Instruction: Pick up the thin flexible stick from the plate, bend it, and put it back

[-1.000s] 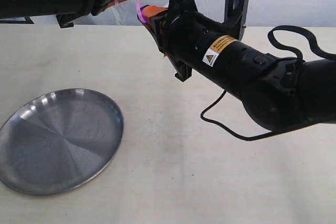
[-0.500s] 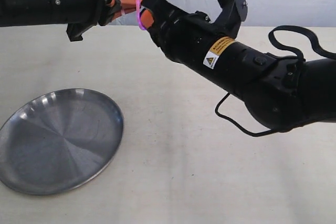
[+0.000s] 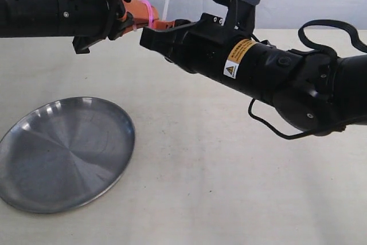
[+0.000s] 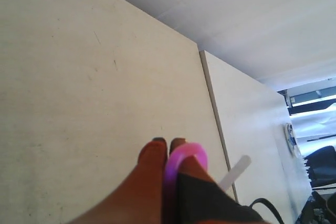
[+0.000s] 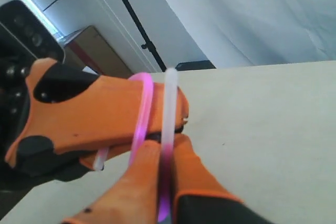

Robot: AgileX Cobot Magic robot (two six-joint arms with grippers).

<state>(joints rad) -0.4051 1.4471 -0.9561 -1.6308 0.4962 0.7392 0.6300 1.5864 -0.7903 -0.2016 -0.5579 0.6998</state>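
Note:
Both grippers meet high above the table at the back, each shut on the thin flexible stick [image 3: 150, 12]. The pink stick is bent into a tight loop [image 4: 185, 155] over the left gripper's orange fingers [image 4: 152, 156]. One pale end [image 3: 166, 5] sticks up past the right gripper [image 3: 166, 24]. In the right wrist view the stick [image 5: 168, 129] runs between my right gripper's [image 5: 167, 148] closed fingers and curls over the left gripper [image 5: 173, 121]. The left gripper [image 3: 137, 16] comes in from the left. The silver plate [image 3: 63, 150] lies bare on the table at the lower left.
The right arm's black body [image 3: 258, 67] and its looping cable [image 3: 269, 127] hang over the middle and right of the cream table [image 3: 229, 187]. A seam [image 4: 212, 114] runs across the tabletop in the left wrist view.
The right gripper has rolled and pushed leftward toward the left gripper. The stick's arc has tightened into a small loop, and a pale end now points upward.

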